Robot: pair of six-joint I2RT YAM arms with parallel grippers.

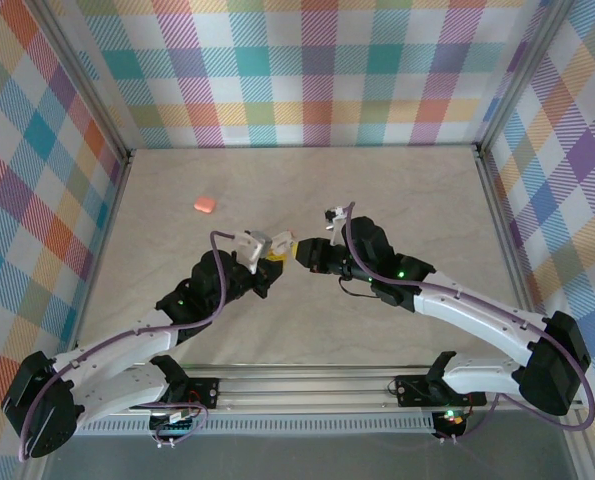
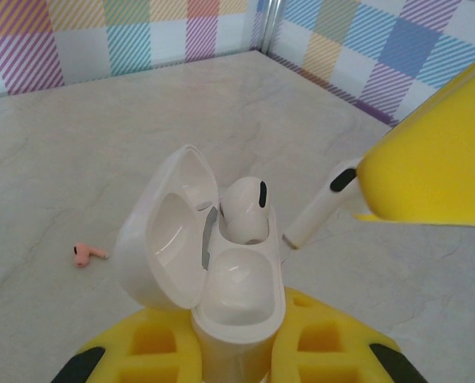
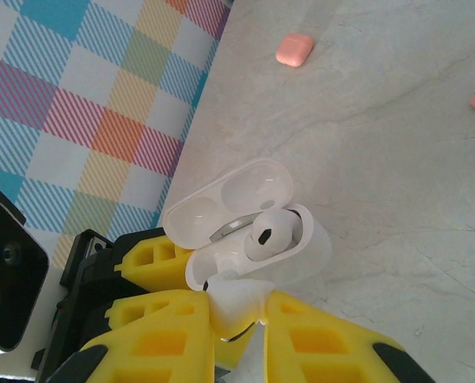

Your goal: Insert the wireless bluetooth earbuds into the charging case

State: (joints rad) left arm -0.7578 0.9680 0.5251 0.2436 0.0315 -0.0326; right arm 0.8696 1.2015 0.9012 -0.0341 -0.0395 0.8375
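White case (image 2: 239,291), lid open, clamped in the left gripper (image 2: 233,347), with one white earbud (image 2: 243,209) seated in it. Second white earbud (image 2: 313,215) pinched in the right gripper (image 3: 239,319), just beside the case's rim; contact unclear. Pink earbud (image 2: 85,254) on the table (image 2: 77,159) on the case's lid side, pink case (image 3: 294,49) well apart beyond it
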